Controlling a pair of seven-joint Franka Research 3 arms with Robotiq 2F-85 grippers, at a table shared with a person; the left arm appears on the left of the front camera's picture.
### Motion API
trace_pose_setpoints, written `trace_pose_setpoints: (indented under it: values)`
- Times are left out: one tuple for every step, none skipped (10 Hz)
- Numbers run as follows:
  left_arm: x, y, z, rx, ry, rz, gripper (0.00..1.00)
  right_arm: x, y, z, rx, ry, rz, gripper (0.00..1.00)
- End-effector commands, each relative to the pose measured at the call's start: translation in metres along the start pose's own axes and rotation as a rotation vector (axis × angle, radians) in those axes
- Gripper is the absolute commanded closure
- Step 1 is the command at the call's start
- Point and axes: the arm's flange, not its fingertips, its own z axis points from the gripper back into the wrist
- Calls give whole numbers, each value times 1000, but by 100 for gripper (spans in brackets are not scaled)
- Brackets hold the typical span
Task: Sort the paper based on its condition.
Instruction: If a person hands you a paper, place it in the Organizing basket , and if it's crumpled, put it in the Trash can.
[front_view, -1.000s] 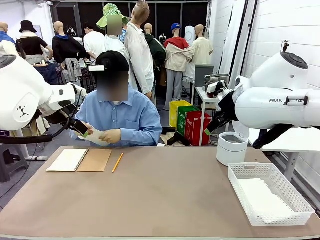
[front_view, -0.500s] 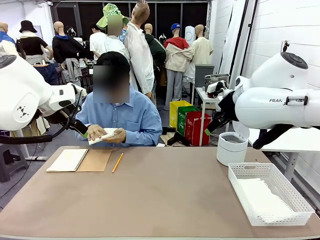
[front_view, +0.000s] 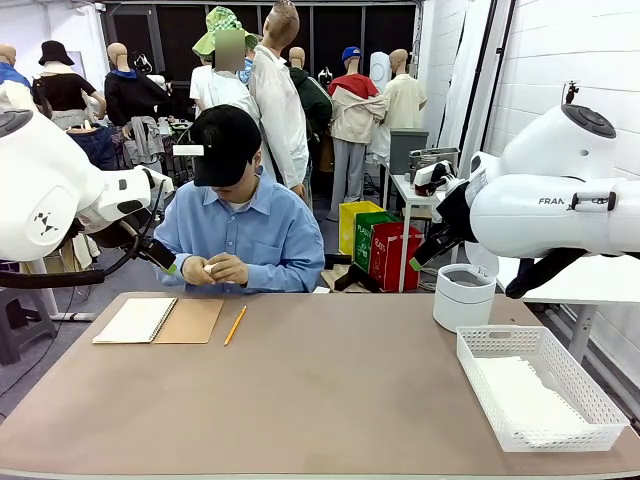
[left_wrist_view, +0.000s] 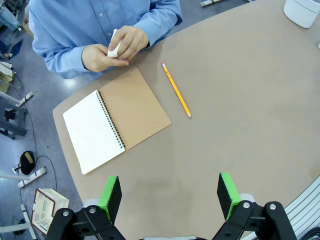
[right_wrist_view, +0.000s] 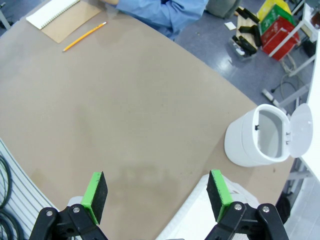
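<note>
Paper (left_wrist_view: 113, 49) — small white wad between the person's 2 hands (left_wrist_view: 131, 42)

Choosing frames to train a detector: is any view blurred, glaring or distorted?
Front view: evenly lit, sharp, no glare on the brown tabletop. Left wrist view: wide-angle bows the table edge; the yellow pencil is crisp; soft shadow ahead of the left gripper. Right wrist view: same bowing, faint shadow ahead of the right gripper.

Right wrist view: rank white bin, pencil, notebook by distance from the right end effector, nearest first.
From the right end effector:
1. white bin, right side, lid open.
2. pencil, far across the table, upper left.
3. notebook, top-left corner, just beyond the pencil.
</note>
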Motion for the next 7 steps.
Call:
trace_pose_setpoints:
  values:
    - [0, 1, -1, -1, 2, 1, 0, 0, -2, 1, 1, -2, -4, 0]
    - [0, 1, -1, -1, 2, 1, 0, 0, -2, 1, 1, -2, -4, 0]
    - [0, 1, -1, -1, 2, 1, 0, 0, -2, 1, 1, -2, -4, 0]
    - [0, 1, -1, -1, 2, 1, 0, 0, -2, 1, 1, -2, -4, 0]
    - [0, 1, -1, -1, 2, 1, 0, 0, -2, 1, 1, -2, -4, 0]
    - [0, 1, -1, -1, 2, 1, 0, 0, -2, 1, 1, -2, -4, 0]
    - [0, 1, -1, -1, 2, 1, 0, 0, -2, 1, 1, -2, -4, 0]
